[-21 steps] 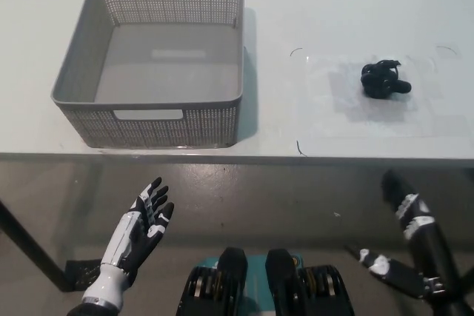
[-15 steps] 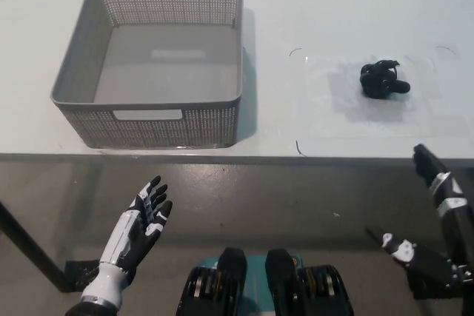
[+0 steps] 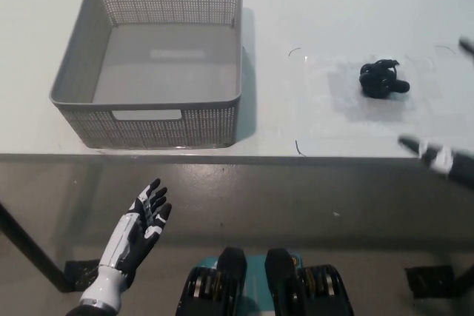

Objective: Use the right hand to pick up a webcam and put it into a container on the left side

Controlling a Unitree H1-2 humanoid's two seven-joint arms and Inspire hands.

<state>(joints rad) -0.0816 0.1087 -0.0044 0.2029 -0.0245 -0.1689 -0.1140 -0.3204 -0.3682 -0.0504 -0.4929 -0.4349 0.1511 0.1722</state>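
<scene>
We bring the open right hand [image 3: 444,159], empty at the frame's 3 o'clock edge, over the webcam [image 3: 381,80] at table [image 3: 311,5] 2 o'clock, then basket [image 3: 70,83] at 10; left hand [image 3: 141,220] idle, open, 7 o'clock.

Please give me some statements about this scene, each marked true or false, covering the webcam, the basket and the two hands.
1. The webcam lies inside the grey basket. False: it lies on the white table, to the right of the basket.
2. The basket holds nothing. True.
3. The right hand grips the webcam. False: it is at the picture's right edge, apart from the webcam.
4. The left hand rests open below the table's edge. True.
</scene>
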